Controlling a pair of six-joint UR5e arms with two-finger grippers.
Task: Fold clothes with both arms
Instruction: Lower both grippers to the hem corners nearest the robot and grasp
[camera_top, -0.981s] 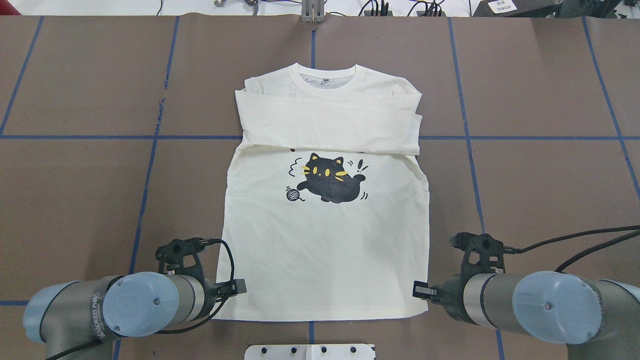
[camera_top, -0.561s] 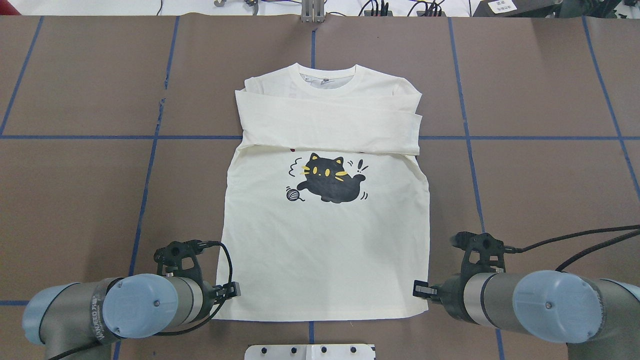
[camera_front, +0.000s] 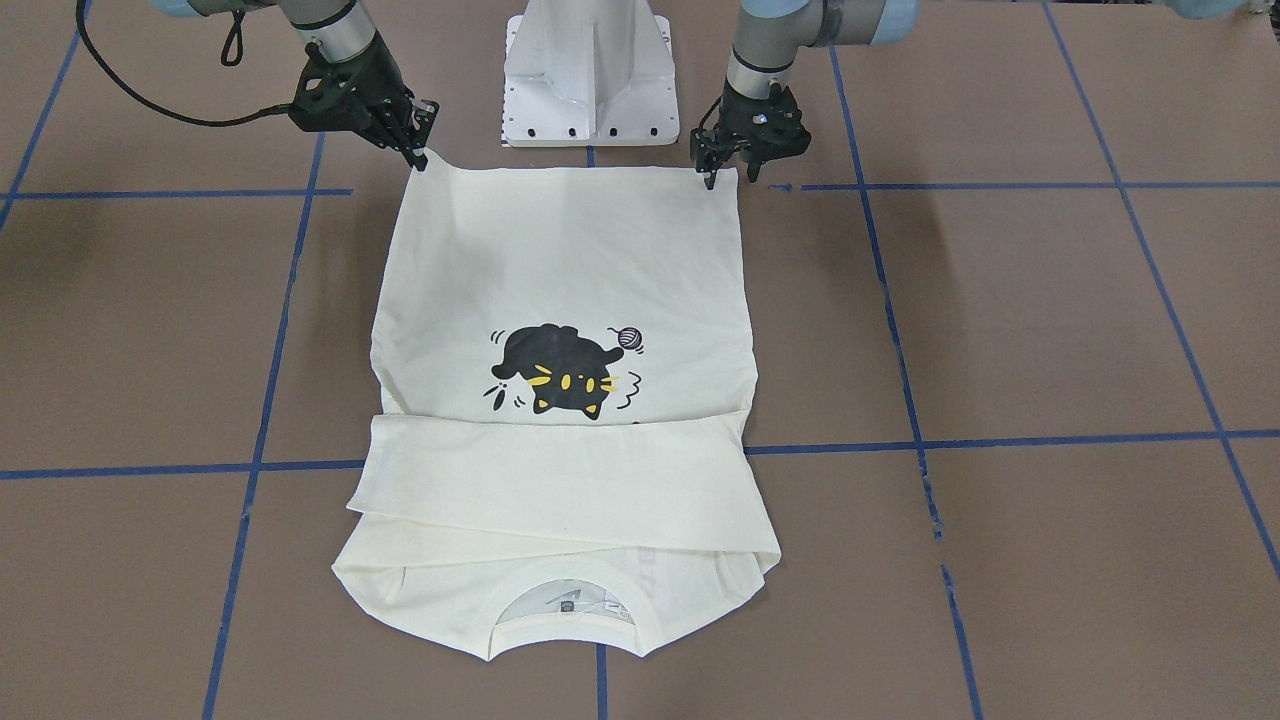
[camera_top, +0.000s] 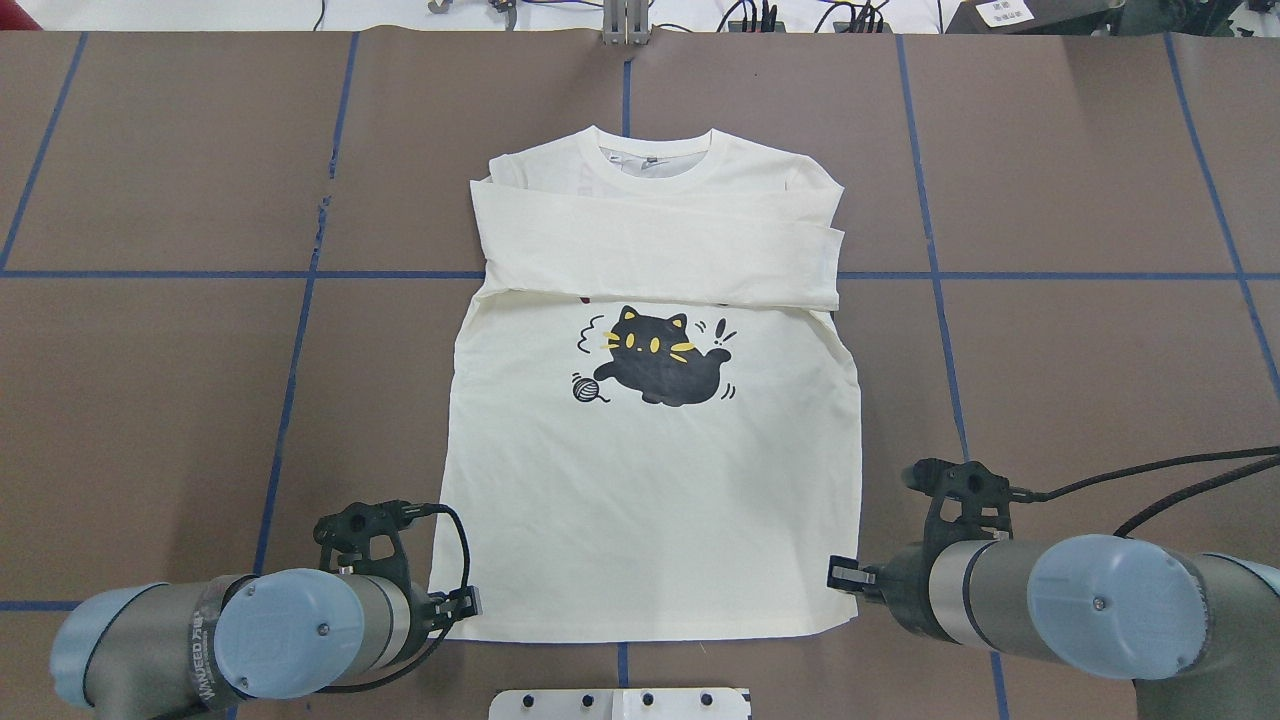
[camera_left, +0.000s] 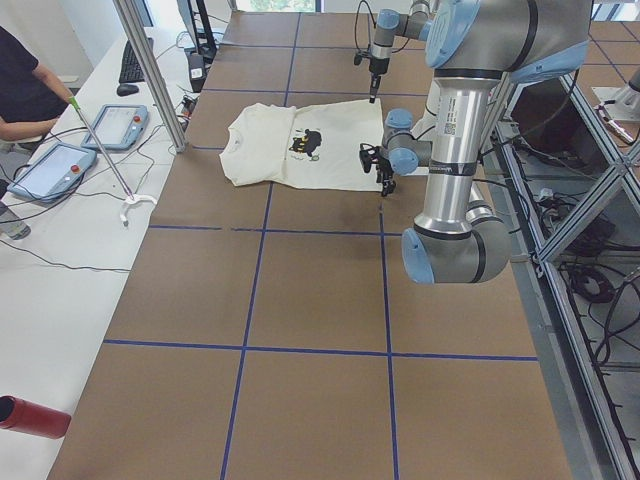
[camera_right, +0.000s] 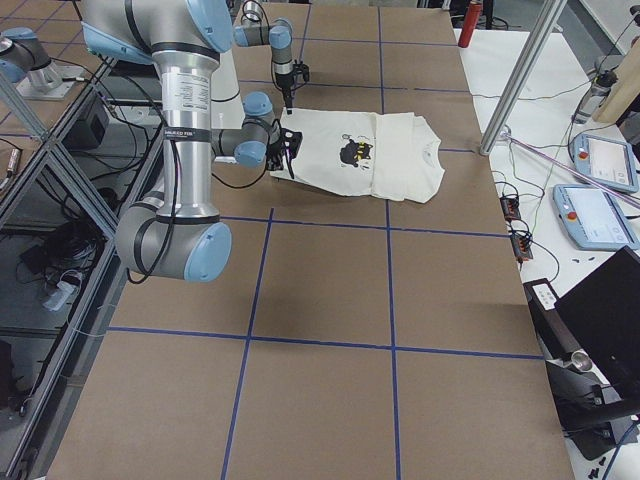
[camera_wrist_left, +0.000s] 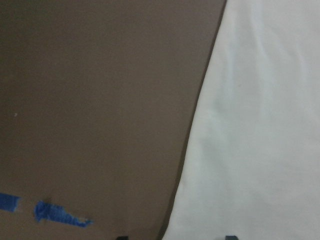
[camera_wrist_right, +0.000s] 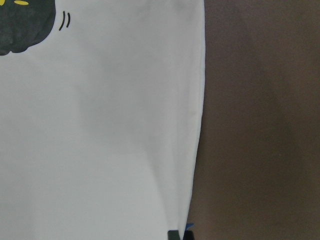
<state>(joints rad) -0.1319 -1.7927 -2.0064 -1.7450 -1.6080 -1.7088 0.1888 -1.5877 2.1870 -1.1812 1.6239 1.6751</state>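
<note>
The cream shirt (camera_top: 650, 500) lies flat, cat print up, with its sleeves folded across the chest and its collar at the far side. My left gripper (camera_top: 468, 603) is low at the hem's left corner. It is open, and in the left wrist view the shirt (camera_wrist_left: 260, 125) edge runs between its two fingertips. My right gripper (camera_top: 838, 578) sits at the hem's right corner with its fingers close together, shut on the shirt (camera_wrist_right: 100, 125) edge. From the front, the right gripper (camera_front: 418, 155) pinches a raised corner and the left gripper (camera_front: 730, 175) straddles the other.
The white pedestal base (camera_front: 590, 80) stands just behind the hem, between the arms. Blue tape lines (camera_top: 300, 330) cross the brown table. A person (camera_left: 25, 90) stands beside a white bench with tablets (camera_left: 115, 125). A red cylinder (camera_left: 30, 418) lies at the near end.
My left gripper has slid back and slightly left, down to the hem's left corner. The right gripper has barely moved. The shirt lies as before.
</note>
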